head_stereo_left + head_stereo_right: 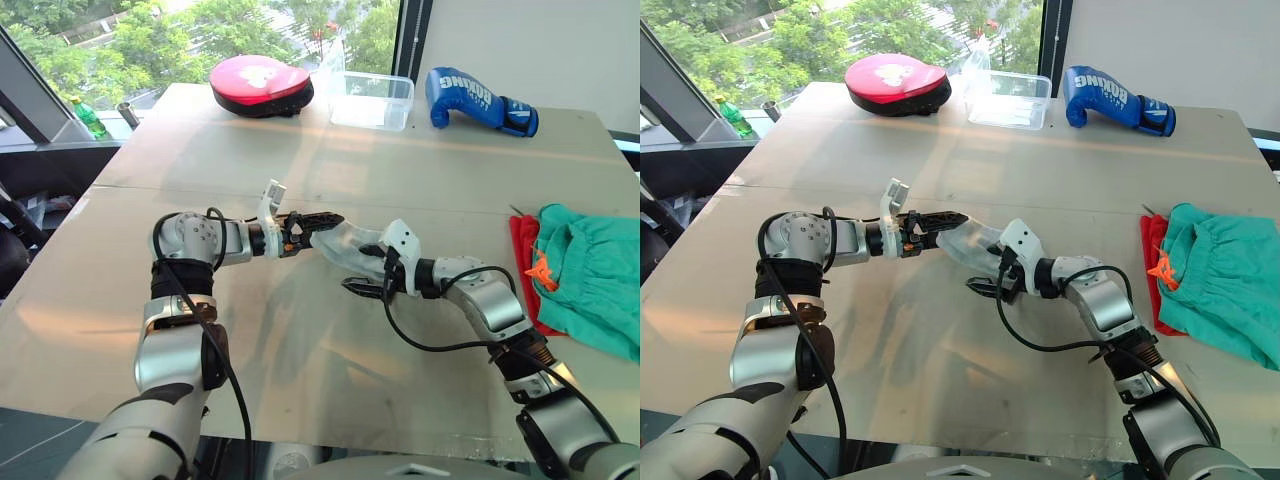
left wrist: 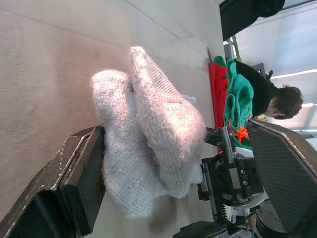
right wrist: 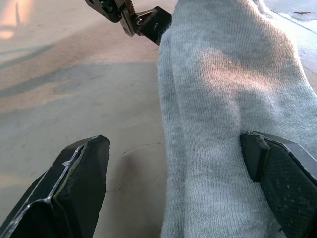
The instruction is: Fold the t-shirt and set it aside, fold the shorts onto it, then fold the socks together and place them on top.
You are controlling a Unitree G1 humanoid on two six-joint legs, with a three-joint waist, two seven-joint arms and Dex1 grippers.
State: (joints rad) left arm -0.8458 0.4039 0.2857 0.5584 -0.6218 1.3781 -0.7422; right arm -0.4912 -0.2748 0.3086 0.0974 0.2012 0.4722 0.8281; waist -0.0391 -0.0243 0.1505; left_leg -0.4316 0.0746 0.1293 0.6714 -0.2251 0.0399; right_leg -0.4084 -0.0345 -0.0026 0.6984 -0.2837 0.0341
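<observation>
The socks (image 1: 345, 245) lie mid-table between both arms, the left gripper (image 1: 318, 222) open around one end while the right gripper (image 1: 362, 287) is released around the other, so they may unfold

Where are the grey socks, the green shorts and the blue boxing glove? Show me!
the socks (image 1: 970, 240), right eye view, on the grey knit between the two grippers.
the shorts (image 1: 1230, 280), right eye view, on the teal fabric.
blue boxing glove (image 1: 462, 95), left eye view, on the padded fist part.
</observation>
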